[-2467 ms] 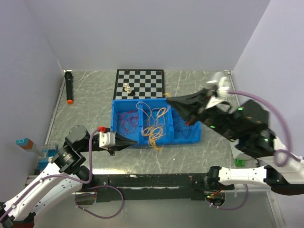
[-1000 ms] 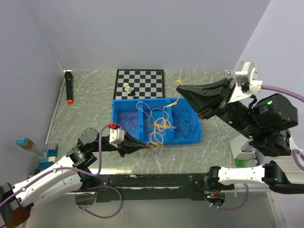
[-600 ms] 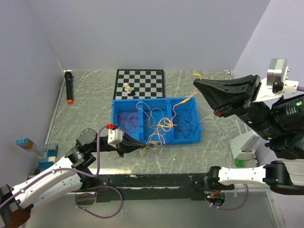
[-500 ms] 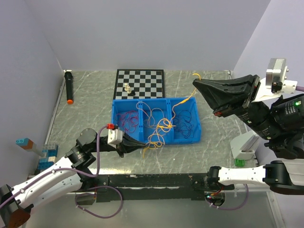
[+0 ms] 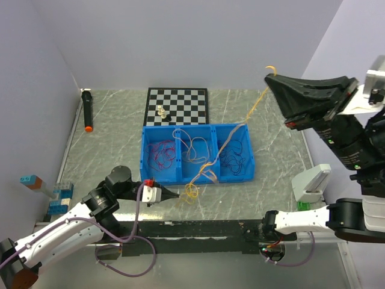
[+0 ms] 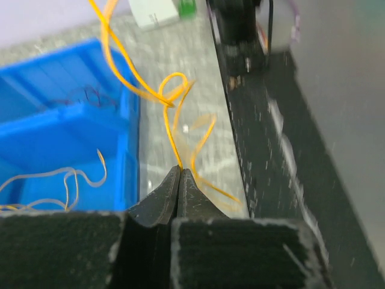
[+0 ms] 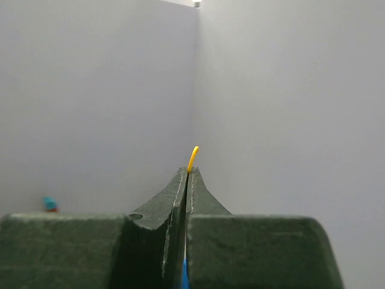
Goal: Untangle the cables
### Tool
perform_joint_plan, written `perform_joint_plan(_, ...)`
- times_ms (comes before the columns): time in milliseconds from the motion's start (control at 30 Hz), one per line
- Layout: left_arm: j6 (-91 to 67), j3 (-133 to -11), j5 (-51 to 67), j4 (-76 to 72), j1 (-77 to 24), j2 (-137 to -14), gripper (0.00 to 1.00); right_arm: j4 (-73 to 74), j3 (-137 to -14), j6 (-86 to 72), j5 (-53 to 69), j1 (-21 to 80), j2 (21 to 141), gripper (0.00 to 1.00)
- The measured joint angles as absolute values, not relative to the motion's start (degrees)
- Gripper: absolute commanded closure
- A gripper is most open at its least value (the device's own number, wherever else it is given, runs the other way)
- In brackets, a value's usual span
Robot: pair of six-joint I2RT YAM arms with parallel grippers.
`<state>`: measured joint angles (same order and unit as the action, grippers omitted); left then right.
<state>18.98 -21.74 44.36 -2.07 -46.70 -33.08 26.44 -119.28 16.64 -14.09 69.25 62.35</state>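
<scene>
A thin orange-yellow cable (image 5: pixel 251 112) is stretched from my right gripper (image 5: pixel 269 79), high at the back right, down across the blue bin (image 5: pixel 145 158) to my left gripper (image 5: pixel 178 194) in front of the bin. Both grippers are shut on it. In the left wrist view the cable (image 6: pixel 170 123) leaves the closed left gripper (image 6: pixel 180 169) and makes a small loop. In the right wrist view a short yellow end (image 7: pixel 192 158) sticks out of the closed right gripper (image 7: pixel 188 170). Red-magenta wires (image 5: pixel 160 153), pale wires (image 5: pixel 195 146) and dark wires (image 5: pixel 234 155) lie in the bin's three compartments.
A checkerboard (image 5: pixel 177 106) with two small pieces (image 5: pixel 160 111) lies behind the bin. A black marker with an orange tip (image 5: pixel 88 110) lies at the far left wall. Toy bricks (image 5: pixel 45 188) sit at the left edge. A white block (image 5: pixel 312 183) stands at the right.
My right gripper rose and moved right, pulling the orange-yellow cable out of the bin's tangle into a long taut line. My left gripper moved down in front of the bin, holding the cable's other end.
</scene>
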Motion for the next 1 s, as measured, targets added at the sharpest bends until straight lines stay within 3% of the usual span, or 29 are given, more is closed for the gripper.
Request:
perform_joint_plan(300,45.45,-20.32,44.05,16.29,-46.19,-31.97,0.99,26.26,-124.01,26.52,-22.22,69.25,59.96,1.00)
perform_joint_plan(533,72.12,-15.94,34.72,31.46,-46.04,-31.57,0.99,24.47,-131.00,31.66,-25.78,69.25,58.83,1.00)
perform_joint_plan(767,79.00,-14.28,29.91,37.06,-45.45,-30.41,0.99,22.24,-129.73,31.94,-26.30,69.25,53.93,1.00)
perform_joint_plan(800,76.60,-14.33,30.59,35.66,-45.43,-30.04,0.90,22.15,-129.71,31.59,-26.26,69.25,53.76,1.00)
perform_joint_plan(833,72.58,-14.48,31.64,32.99,-45.43,-29.65,0.61,22.06,-129.69,30.98,-26.13,69.25,53.63,1.00)
perform_joint_plan(900,62.65,-15.31,33.17,25.80,-45.41,-29.34,0.36,22.24,-129.45,29.74,-25.58,69.25,53.65,1.00)
perform_joint_plan(1000,46.52,-18.48,34.85,13.50,-45.36,-30.89,0.25,23.62,-128.90,27.62,-24.25,69.25,54.08,1.00)
